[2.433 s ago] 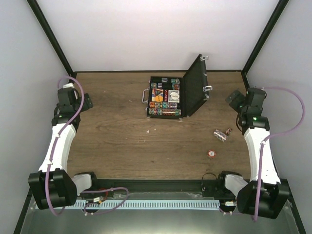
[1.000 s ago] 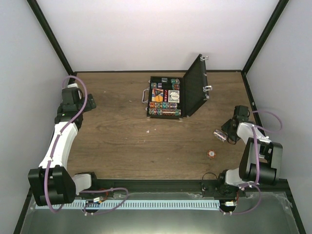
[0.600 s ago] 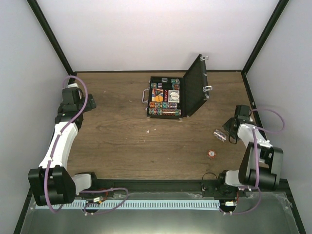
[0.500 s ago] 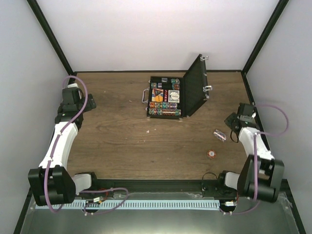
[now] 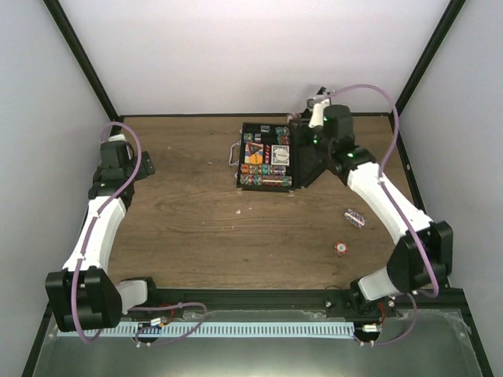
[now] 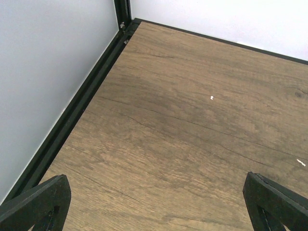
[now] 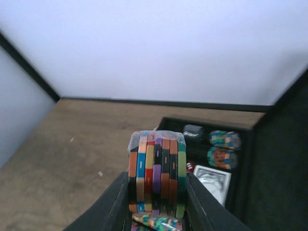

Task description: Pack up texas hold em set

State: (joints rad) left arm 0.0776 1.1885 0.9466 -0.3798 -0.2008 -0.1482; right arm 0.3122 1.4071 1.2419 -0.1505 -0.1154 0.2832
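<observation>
Multicoloured chip stack (image 7: 157,173) pinched in right hand (image 7: 157,195); open briefcase (image 5: 240,169) just ahead-below; left hand (image 6: 154,207) spread wide, empty, farther.

Wood table (image 5: 189,236), white walls (image 5: 236,55), black frame (image 5: 81,63).
White speck (image 5: 239,211) on table, mid-left; slotted strip (image 5: 267,328) along near edge.

White walls (image 5: 236,55); dark wooden tabletop (image 5: 196,228)
</observation>
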